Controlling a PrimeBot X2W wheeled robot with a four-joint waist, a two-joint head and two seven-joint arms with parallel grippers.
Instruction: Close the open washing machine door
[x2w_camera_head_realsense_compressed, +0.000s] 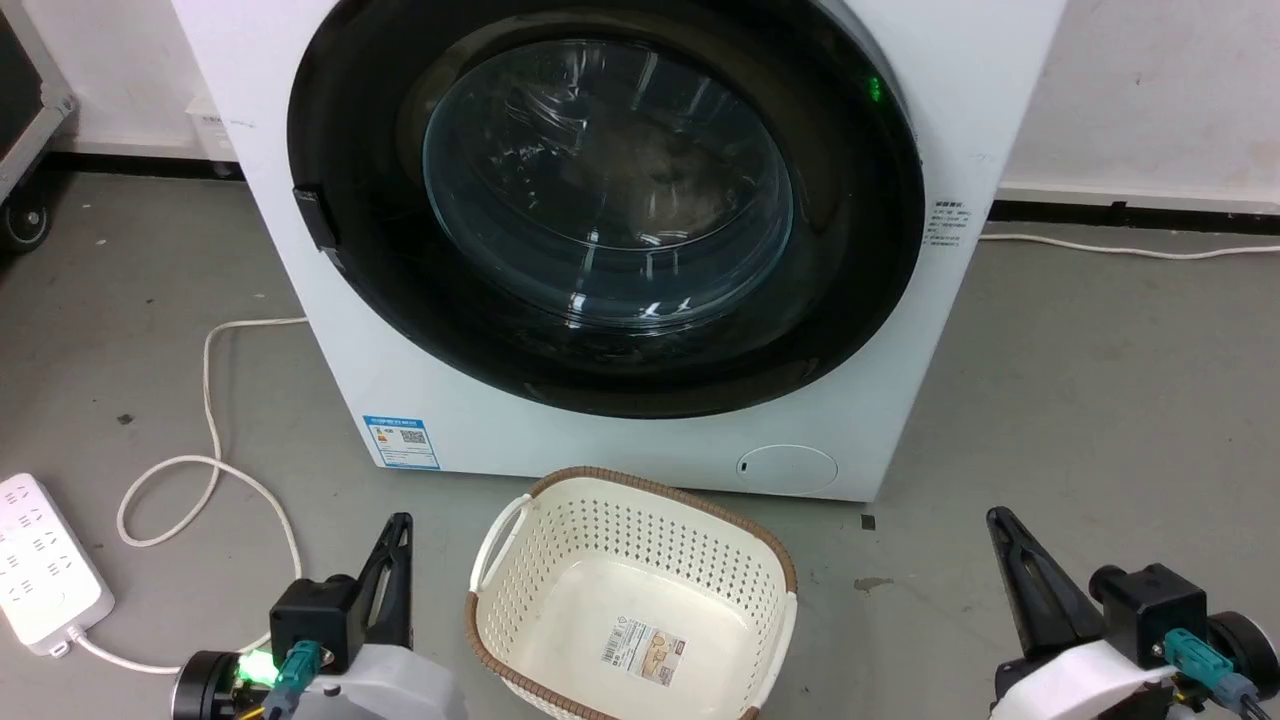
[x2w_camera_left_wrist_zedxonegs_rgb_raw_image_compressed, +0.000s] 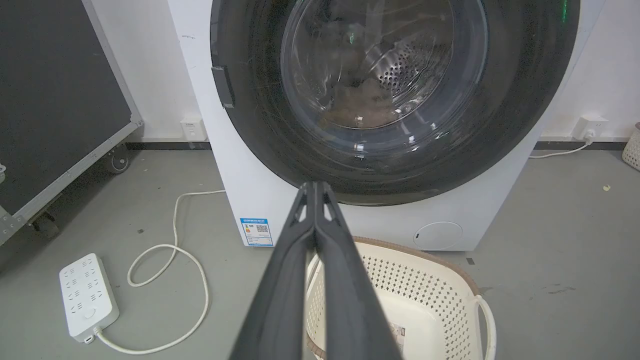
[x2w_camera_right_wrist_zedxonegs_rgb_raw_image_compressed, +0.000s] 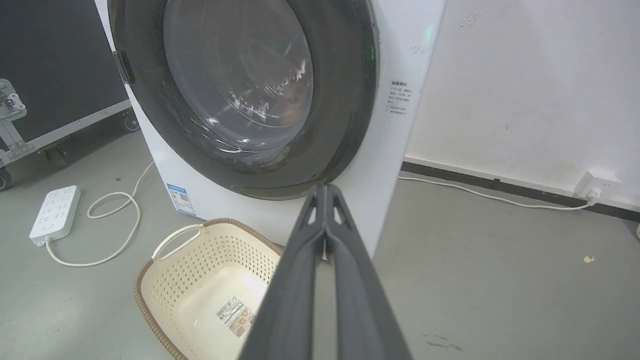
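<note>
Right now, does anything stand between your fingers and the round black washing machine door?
Only the cream perforated plastic laundry basket, on the floor before the white washing machine, below the round glossy black door. Above its rim, nothing visible blocks the left fingers or the right fingers.

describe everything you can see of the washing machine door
The large round glossy black washing machine door has a bulging clear glass window at its centre, with the perforated steel drum visible through it. A small dark tab sits on its left edge and a green glint near the upper right. It lies flat against the white boxy washing machine, apparently shut; nothing else touches it.
</note>
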